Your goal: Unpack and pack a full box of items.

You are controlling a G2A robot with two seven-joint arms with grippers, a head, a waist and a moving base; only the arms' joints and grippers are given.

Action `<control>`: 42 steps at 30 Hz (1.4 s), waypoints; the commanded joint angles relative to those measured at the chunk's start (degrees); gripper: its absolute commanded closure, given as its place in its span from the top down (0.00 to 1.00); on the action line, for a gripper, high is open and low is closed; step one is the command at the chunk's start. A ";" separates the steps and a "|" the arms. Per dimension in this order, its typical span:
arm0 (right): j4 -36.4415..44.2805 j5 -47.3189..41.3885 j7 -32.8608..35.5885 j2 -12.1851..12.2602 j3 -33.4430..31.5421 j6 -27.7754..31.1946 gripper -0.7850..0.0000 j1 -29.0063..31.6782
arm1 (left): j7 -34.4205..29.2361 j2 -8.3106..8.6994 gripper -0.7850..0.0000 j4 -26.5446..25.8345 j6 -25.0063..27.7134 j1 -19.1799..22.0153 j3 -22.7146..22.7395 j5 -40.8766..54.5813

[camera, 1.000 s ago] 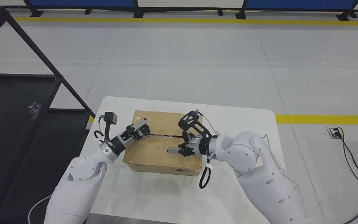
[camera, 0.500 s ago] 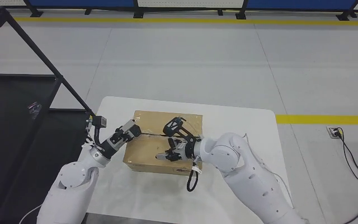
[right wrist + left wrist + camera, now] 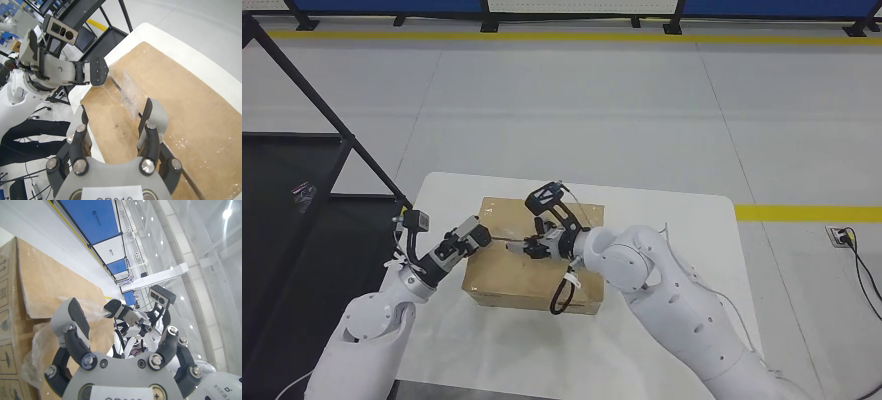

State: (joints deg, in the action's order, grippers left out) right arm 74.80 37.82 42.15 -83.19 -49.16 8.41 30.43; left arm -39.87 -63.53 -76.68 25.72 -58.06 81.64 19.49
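Cardboard box (image 3: pixel 504 277) sat closed on the white table (image 3: pixel 672 225) in the top view, long side running across me. The left gripper (image 3: pixel 480 236) and right gripper (image 3: pixel 530 247) faced each other over its left end, with a black rack (image 3: pixel 302 280) well apart. Left wrist cam: my left jaws were spread wide, holding nothing, with peeled clear tape (image 3: pixel 93 311) bunched just beside one finger. Right wrist cam: right jaws gaped too, the tape flap standing between them, close to one finger. I reckoned the right arm was better set to pinch it.
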 commanded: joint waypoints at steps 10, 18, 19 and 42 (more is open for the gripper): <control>6.70 10.20 -1.32 0.59 -0.05 -0.32 0.93 1.41 | 0.33 0.17 1.00 0.34 0.25 -0.39 0.90 0.01; 8.47 15.97 -0.79 0.52 1.29 -3.52 1.00 1.34 | 1.67 0.69 1.00 -0.88 2.56 -3.22 4.97 2.50; 8.47 15.97 -0.79 0.52 1.29 -3.52 1.00 1.34 | 1.82 0.82 1.00 -1.38 2.94 -4.06 5.97 3.11; -9.00 34.05 7.59 -10.15 21.66 -6.02 0.56 -14.44 | -0.59 1.82 1.00 -2.75 4.55 -9.11 13.05 9.52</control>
State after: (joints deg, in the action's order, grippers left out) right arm 66.38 71.96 49.39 -93.01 -27.71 2.08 16.21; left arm -40.38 -61.72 -79.46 30.28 -67.18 94.68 28.93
